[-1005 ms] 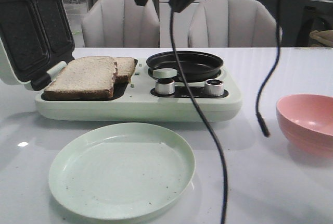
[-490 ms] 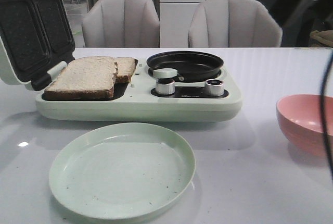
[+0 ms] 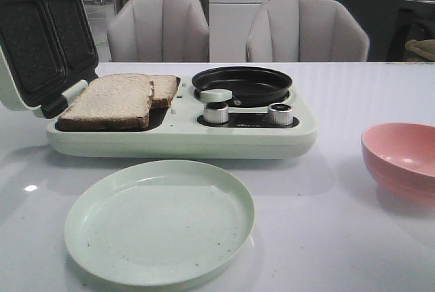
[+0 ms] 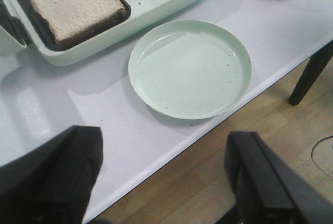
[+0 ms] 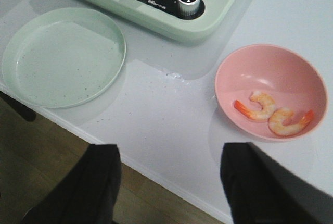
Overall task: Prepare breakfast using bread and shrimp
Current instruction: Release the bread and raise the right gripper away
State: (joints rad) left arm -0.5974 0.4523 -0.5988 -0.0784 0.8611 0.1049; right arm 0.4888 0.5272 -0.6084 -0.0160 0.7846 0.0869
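change: arms and cables I saw over the desk earlier are gone from the front view
left gripper (image 4: pixel 161 177): jaws wide apart, empty
right gripper (image 5: pixel 169 182): jaws wide apart, empty
bread (image 3: pixel 112 99): on grill plate, far-left of desk
shrimp (image 5: pixel 273 113): two in pink bowl (image 5: pixel 237 65), right edge
green plate (image 3: pixel 160 221): near edge

We see two shrimp (image 5: pixel 271 113) in the pink bowl (image 5: pixel 270 62) on the worktop (image 5: pixel 171 114). Green plate (image 5: pixel 62 57) beside it, bare. Right claw (image 5: pixel 169 182) spread wide.

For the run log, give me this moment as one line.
bread: on open sandwich maker | shrimp: in pink bowl | green plate: bare | both pincers: open
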